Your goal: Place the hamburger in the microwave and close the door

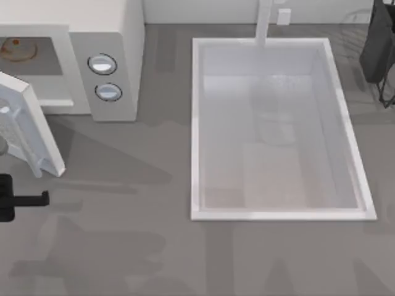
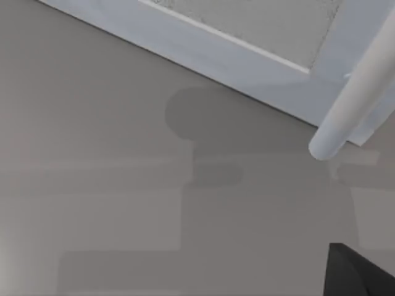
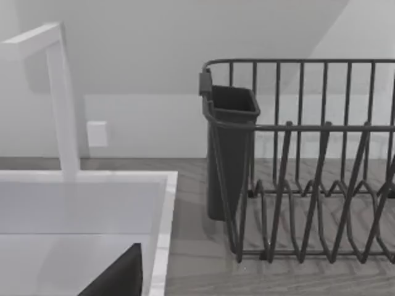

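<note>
From above, I saw the hamburger (image 1: 13, 49) already sitting inside the microwave (image 1: 117, 37), on the cavity floor at the far left of the table (image 1: 123, 246). The microwave's side panel carried two round knobs (image 1: 102, 63), one behind the other, just right of the cavity. The door (image 1: 28, 126) stood swung out from the cavity towards the front of the table, not shut, its white frame angled and its speckled window partly cut off by the left edge of the view. My left tool (image 1: 44, 198) was low at the left edge, in front of the door's free corner and apart from it; one dark finger reached right, and I could not tell how wide the tool stood. In the left wrist view the door's (image 2: 247, 55) frame and grey window ran across the far side, with a white rod-like handle (image 2: 352, 98) slanting down beside it over the bare table (image 2: 92, 185). My right arm (image 1: 378, 43) was out of the view from above. The right wrist view looked across the sink's (image 3: 162, 246) rim and its tap (image 3: 62, 105) to a dark wire dish rack (image 3: 308, 185) with a cutlery cup (image 3: 229, 154) hung on its end; I could not tell the right tool's state either.
</note>
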`<state>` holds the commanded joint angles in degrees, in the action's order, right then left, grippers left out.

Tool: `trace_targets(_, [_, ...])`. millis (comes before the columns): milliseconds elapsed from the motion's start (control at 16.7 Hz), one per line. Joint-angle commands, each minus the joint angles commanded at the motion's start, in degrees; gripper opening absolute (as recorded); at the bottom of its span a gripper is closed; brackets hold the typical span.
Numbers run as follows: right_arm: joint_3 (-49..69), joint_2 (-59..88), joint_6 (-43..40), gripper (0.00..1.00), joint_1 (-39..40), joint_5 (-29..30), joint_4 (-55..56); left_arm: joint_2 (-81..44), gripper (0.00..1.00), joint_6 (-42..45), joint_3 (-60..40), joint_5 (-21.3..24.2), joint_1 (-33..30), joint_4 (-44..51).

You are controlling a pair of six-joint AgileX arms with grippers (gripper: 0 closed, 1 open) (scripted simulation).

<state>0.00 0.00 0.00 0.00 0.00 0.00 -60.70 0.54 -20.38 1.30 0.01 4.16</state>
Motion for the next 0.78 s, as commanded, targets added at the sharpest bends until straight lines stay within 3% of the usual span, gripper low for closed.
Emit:
trace_targets(540, [0.0,0.0,0.0,1.0,0.0,0.0,0.0,-25.11,0.0,-0.03,-13.05,-0.18,-0.49,-9.04])
trace_targets(780, [0.0,0.0,0.0,1.0,0.0,0.0,0.0,-28.57,0.0,-0.07,-16.27,-0.24,-0.64,-11.67])
